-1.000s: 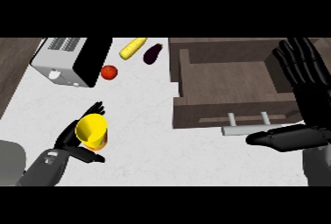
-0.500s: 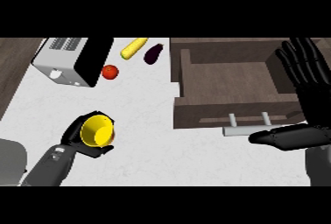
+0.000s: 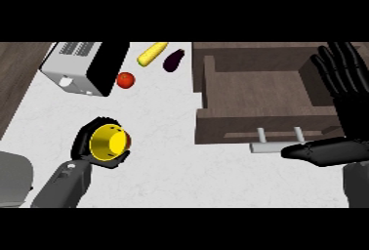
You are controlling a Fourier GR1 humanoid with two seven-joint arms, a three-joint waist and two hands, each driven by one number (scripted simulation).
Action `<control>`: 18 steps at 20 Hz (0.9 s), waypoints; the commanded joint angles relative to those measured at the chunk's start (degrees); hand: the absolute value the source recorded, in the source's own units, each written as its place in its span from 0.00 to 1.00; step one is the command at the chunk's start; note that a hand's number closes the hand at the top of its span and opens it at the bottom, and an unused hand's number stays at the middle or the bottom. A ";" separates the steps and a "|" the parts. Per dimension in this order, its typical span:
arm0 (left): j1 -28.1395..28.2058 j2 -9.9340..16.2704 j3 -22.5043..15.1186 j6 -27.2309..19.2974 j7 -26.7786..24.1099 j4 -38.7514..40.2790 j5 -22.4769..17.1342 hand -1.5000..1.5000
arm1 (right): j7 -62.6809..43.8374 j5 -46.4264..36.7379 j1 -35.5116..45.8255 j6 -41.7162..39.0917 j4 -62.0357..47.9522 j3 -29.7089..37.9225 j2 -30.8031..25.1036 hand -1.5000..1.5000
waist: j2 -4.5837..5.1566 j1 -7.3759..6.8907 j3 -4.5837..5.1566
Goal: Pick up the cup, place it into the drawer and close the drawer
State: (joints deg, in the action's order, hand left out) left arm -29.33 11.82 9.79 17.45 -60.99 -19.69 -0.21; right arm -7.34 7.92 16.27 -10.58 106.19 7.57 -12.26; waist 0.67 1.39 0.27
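A yellow cup (image 3: 110,141) is held above the white counter at the lower left, its open mouth turned toward me. My left hand (image 3: 90,146) is curled round it from behind, fingers showing over its upper rim. The brown drawer (image 3: 259,88) stands pulled open at the upper right, nothing visible inside, with a pale bar handle (image 3: 277,145) on its front. My right hand (image 3: 338,93) stays open at the right edge, fingers straight and pointing up along the drawer's right wall, thumb stretched left beside the handle.
A white and black toaster (image 3: 79,68) sits at the upper left. A red tomato (image 3: 125,80), a yellow corn cob (image 3: 152,53) and a dark eggplant (image 3: 173,60) lie between the toaster and the drawer. A grey object (image 3: 13,178) shows at the lower left edge.
My left hand has turned the cup so its mouth faces up toward me and shifted it slightly right. The right hand has not moved.
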 commanded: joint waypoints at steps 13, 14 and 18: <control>-11.18 -7.13 2.24 -9.46 10.84 -17.31 -5.59 1.00 | 1.16 -0.13 -1.21 -0.03 -0.60 1.56 -0.23 0.00 | -1.16 -2.07 -0.36; -11.97 -8.59 1.33 -10.88 10.41 -16.89 -4.70 1.00 | 0.65 -0.34 1.35 -0.27 -3.20 2.16 -1.34 0.00 | -0.84 -1.70 -0.31; -18.08 -9.97 -0.29 -11.96 22.65 -22.73 -5.80 1.00 | 3.11 -2.93 -0.44 0.24 -3.18 0.62 -0.26 0.00 | -0.91 -1.69 -0.32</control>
State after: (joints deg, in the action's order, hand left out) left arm -42.86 3.49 11.07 6.81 -46.07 -38.21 -5.62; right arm -6.33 6.53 15.81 -10.50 104.43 8.64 -12.86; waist -0.31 -0.35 -0.05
